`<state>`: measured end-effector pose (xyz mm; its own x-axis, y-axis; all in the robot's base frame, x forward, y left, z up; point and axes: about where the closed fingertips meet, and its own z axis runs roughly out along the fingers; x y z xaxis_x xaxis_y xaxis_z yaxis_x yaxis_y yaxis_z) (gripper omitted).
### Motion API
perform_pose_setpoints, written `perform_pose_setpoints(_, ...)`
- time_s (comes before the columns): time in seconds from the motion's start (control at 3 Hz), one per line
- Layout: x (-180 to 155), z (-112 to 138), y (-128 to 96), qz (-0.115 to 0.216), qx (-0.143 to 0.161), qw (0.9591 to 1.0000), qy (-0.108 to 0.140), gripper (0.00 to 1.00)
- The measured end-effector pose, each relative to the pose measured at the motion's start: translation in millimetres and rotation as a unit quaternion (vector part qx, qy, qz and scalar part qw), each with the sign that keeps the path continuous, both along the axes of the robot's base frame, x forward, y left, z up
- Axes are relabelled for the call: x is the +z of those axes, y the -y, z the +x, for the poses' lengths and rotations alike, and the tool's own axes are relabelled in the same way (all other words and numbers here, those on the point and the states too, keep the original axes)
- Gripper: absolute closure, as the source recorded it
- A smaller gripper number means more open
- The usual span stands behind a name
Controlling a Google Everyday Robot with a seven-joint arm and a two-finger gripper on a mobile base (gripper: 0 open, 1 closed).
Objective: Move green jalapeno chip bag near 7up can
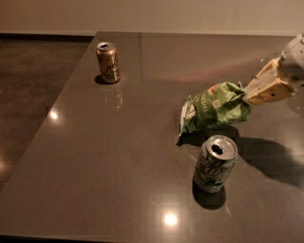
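Office break room or lab: dark polished grey counter (95, 156) mirroring ceiling lights, plain beige wall (152, 14), dark floor (28, 95). At right edge, beige robot pincer (246, 91) grips crinkled green foil chip bag (216, 107).

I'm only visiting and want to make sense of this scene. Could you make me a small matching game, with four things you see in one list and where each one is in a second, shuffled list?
Things:
1. green jalapeno chip bag
2. 7up can
3. gold-brown can
4. gripper

Places:
A. standing upright at the far left of the table
B. at the right edge of the view, clamped on one end of the bag
C. standing upright nearest the camera, top opened
D. held by its right end, just behind the silver-green can

Pairs: 1-D, 2-C, 3-A, 4-B.
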<state>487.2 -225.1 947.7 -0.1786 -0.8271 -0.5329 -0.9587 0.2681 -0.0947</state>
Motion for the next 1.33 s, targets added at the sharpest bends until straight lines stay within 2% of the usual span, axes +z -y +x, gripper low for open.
perform_pose_setpoints(0.33, -3, -17, 8, 0.005, 0.043, 0.999, -0.012, 1.0)
perform_pose_setpoints(0.67, -10, -31, 9, 0.014, 0.092, 0.9954, -0.022, 0.75)
perform_pose_setpoints(1.0, -14, -35, 5, 0.021, 0.119, 0.9924, -0.022, 0.52)
perform_pose_setpoints(1.33, -16, -28, -2, 0.027, 0.138, 0.9901, -0.003, 0.13)
